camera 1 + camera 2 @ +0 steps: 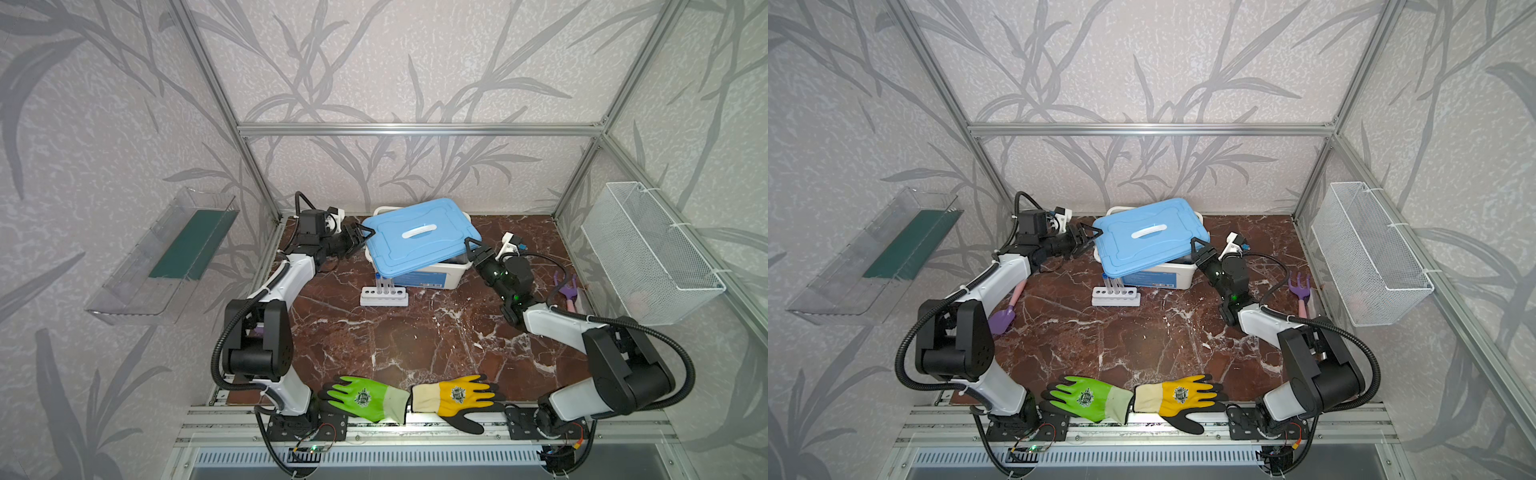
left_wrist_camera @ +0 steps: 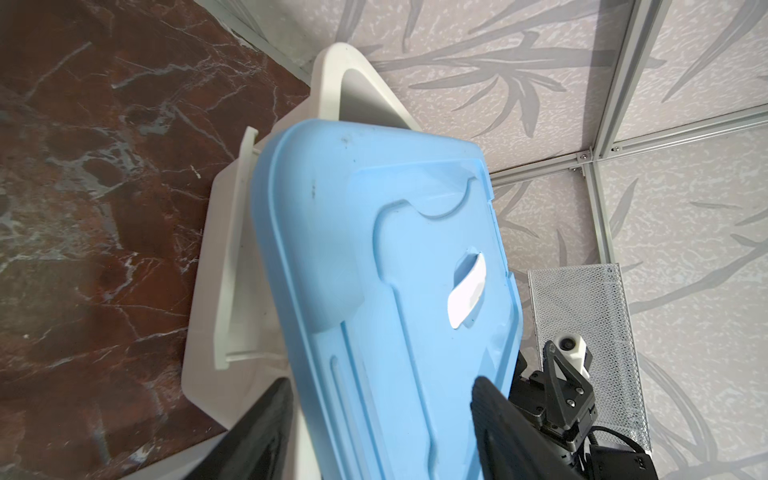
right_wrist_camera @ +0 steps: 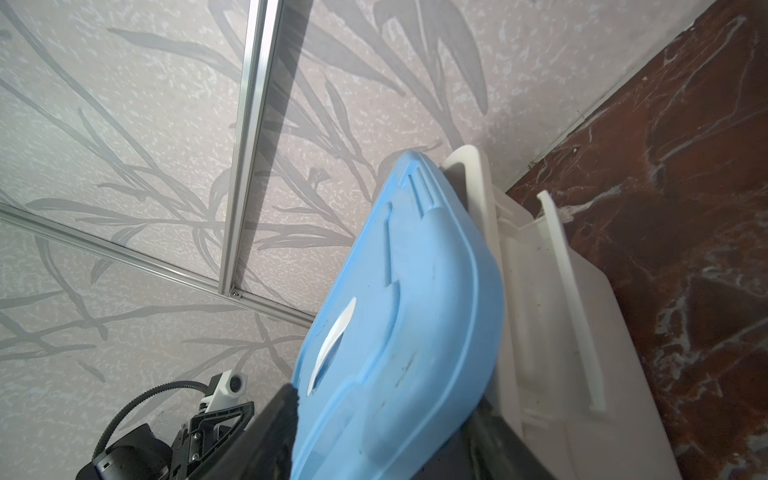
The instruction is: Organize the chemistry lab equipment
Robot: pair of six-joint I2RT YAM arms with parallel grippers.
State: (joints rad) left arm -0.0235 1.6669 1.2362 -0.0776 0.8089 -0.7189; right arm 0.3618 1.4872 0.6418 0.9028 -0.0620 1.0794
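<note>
**Near edge of the table (image 1: 415,345).** The green glove (image 1: 361,397) and yellow glove (image 1: 457,397) lie flat; their cuffs meet at the middle; their fingers point out toward the left and right edges.

**Mid-table, toward the far edge.** The rack (image 1: 384,297) sits flat on its base, just in front of the box (image 1: 436,276); its long axis runs parallel to the near edge; the tubes (image 1: 384,284) stand upright in its far row, long axes vertical; their tops reach up to the overhanging near corner of the lid (image 1: 419,237).

**Left and right edges.** The trowel (image 1: 1003,318) lies by the left edge, blade toward the near edge, pink handle running away beside the left arm; the rake (image 1: 1300,286) lies by the right edge, tines toward the far edge.

**Far edge, middle.** The box has its long axis parallel to that edge; the lid lies askew on it, handle up, turned slightly out of line; a dark strip of the box's inside shows at the right end.

- **Left gripper (image 1: 360,236), at the lid's left end:** in the left wrist view its fingers stand wide apart astride the lid's edge; one finger (image 2: 257,432) is clear of the lid, with white box wall showing between; jaws released.
- **Right gripper (image 1: 473,249), at the lid's right end:** in the right wrist view one finger lies above the lid's edge and one below; they do not pinch it; jaws released.
</note>
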